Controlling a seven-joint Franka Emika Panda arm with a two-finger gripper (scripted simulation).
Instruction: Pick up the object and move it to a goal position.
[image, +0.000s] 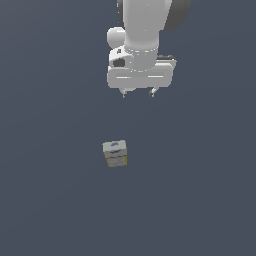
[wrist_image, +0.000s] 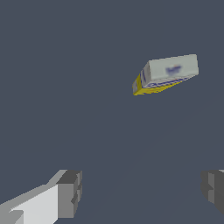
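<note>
I have the arm (image: 145, 30) hanging high over a plain dark grey floor (image: 50, 200), and the gripper (image: 138, 93) at its end is spread wide with nothing in it: the wrist view shows both fingers (wrist_image: 69, 192) far apart with bare floor between them

The object (image: 115, 153) sits on the floor well below the gripper and a little toward the exterior view's left of it, nothing touching it, and not yet between the fingers

My read is that it will handle as a light, stiff carton: flat faces, crisp corners, probably hollow, so a moderate squeeze should do and a hard one might dent it. Its printed skin looks smooth, so I would expect some slip if I catch only a corner. I would take it across two opposite flat sides, fingers square to those faces, gripping near mid-height; it sits turned a little from the fingers' line, so a wrist turn seems needed first

It is a small box, pale grey-white on top with a blurred bluish mark (wrist_image: 173, 69), blue print on the side and yellow along the lower edges (wrist_image: 144, 89)
</note>
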